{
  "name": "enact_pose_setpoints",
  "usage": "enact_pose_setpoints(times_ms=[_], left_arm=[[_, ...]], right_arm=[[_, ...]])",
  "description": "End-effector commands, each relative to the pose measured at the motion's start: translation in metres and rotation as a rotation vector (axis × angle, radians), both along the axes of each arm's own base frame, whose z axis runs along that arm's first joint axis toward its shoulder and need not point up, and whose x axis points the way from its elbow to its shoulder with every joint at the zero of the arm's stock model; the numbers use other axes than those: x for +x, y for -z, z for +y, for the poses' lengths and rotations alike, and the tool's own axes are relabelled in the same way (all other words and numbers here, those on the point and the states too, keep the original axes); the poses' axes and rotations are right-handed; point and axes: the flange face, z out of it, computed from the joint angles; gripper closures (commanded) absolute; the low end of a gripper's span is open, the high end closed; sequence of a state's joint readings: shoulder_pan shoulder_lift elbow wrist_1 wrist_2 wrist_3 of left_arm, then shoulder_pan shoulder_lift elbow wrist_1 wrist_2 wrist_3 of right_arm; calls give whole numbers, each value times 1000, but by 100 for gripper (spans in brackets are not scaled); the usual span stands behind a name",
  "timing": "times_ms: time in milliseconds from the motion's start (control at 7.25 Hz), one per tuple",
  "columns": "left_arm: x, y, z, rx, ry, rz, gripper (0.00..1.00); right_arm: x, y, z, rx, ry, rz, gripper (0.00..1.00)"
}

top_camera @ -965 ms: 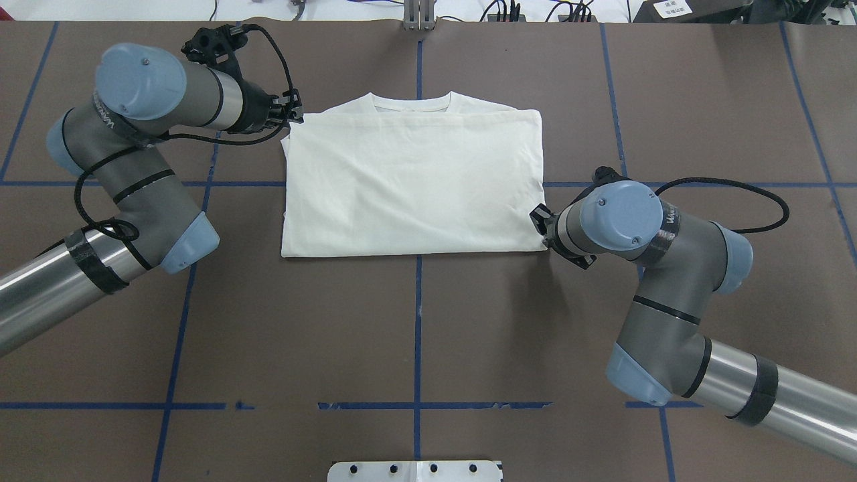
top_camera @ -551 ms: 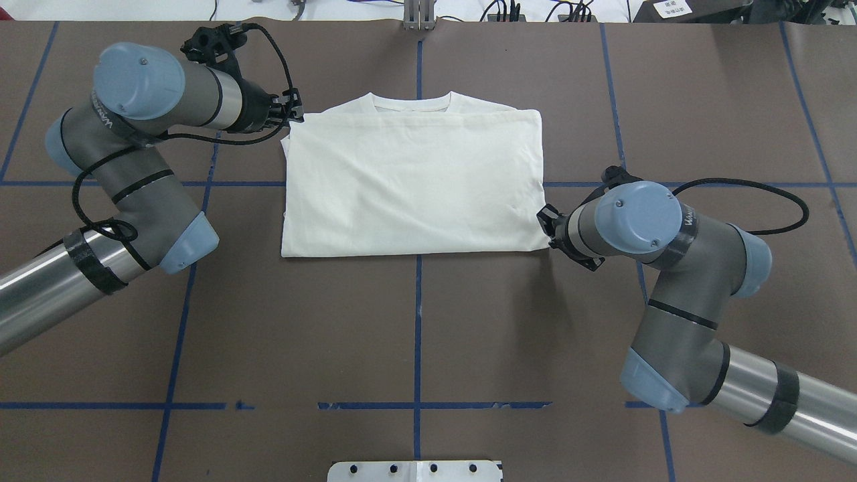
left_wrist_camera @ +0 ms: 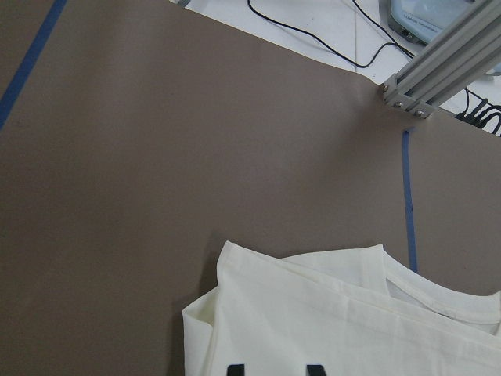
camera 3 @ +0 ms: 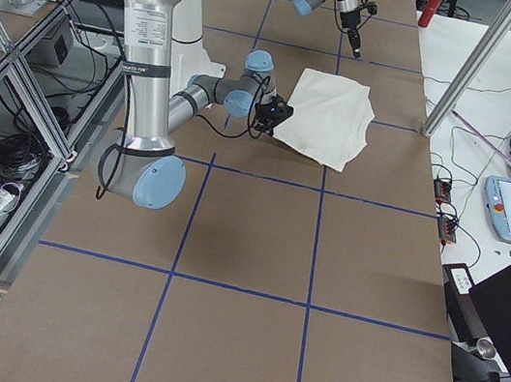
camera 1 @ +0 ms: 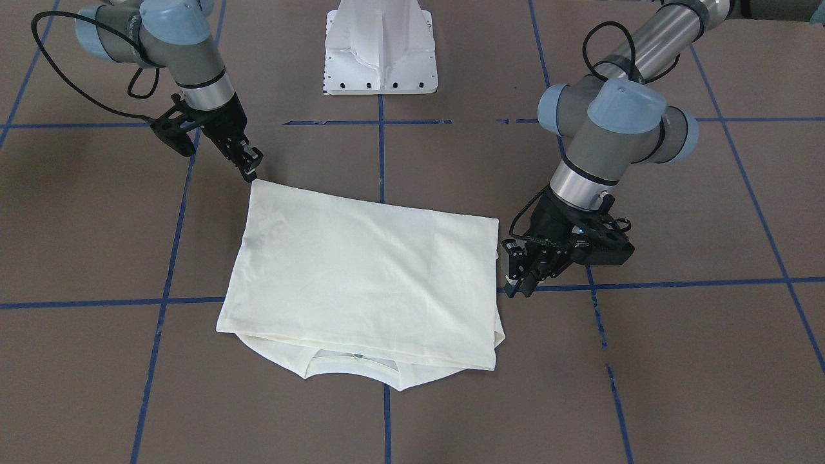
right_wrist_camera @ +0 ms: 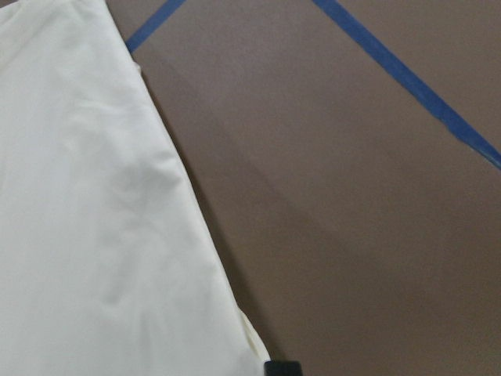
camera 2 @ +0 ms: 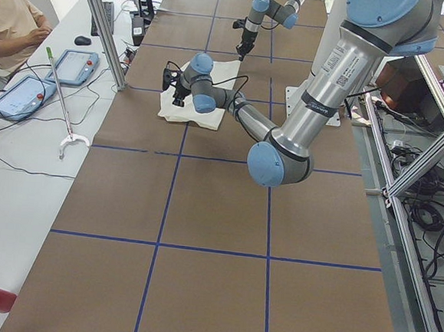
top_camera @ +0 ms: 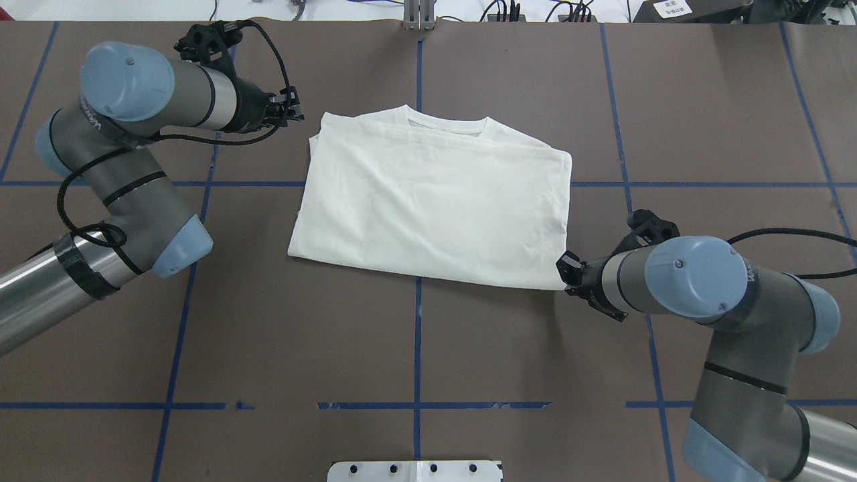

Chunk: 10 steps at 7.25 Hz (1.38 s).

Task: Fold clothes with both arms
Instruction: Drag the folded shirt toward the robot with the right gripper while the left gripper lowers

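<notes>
The cream shirt (top_camera: 435, 201) lies folded flat, plain side up, collar at the far edge, turned slightly askew. It also shows in the front view (camera 1: 367, 277). My right gripper (top_camera: 566, 271) is shut on the shirt's near right corner, low at the table (camera 1: 250, 171). The right wrist view shows the shirt's edge (right_wrist_camera: 78, 235) close up. My left gripper (top_camera: 294, 110) looks open and empty, a short way left of the shirt's far left corner (camera 1: 519, 283). The left wrist view shows that corner (left_wrist_camera: 352, 321) with my gripper's black fingertips (left_wrist_camera: 235, 370) at the frame's bottom.
The brown table cover (top_camera: 415, 335) carries blue tape lines. The white pedestal base (camera 1: 380, 51) stands at the robot's side. A metal post (top_camera: 418, 17) stands at the far edge. An operator, tablets and a grabber stick (camera 2: 62, 99) are beyond the table's far side.
My right gripper moved toward the robot and to the right, dragging the shirt's corner with it. The shirt slid right and turned, away from my left gripper, which stayed in place.
</notes>
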<state>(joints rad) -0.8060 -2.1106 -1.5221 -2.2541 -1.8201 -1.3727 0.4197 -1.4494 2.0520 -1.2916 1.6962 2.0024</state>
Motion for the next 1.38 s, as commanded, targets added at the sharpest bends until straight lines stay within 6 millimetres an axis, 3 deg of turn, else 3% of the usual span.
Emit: enact_pose_setpoints(times_ms=[0,138,276,414,551,689,827,965,1103,1241], left_arm=[[-3,15,27,-72,-55,94,61],[-3,12,60,-148,-101,155,59],[8,14,87,-178,-128,177,56],[10,2,104,-198,-144,174,52],[23,2,123,-260,-151,195,45],[50,9,160,-329,-175,227,41],[79,11,192,-372,-149,240,41],[104,3,213,-417,-134,189,41],[126,-6,231,-433,-131,125,42],[131,-10,233,-442,-115,90,43]], right_arm=[[12,4,107,-45,172,-23,100],[-2,7,156,-59,274,-28,100],[-5,9,190,-66,348,-29,100],[-8,8,220,-65,408,-21,61],[-9,13,229,-54,415,-33,1],[-6,17,222,-51,394,-41,0],[6,20,186,-46,312,-49,0],[26,23,134,-34,191,-58,0],[43,25,98,-25,102,-64,0],[48,27,80,-20,61,-69,0]])
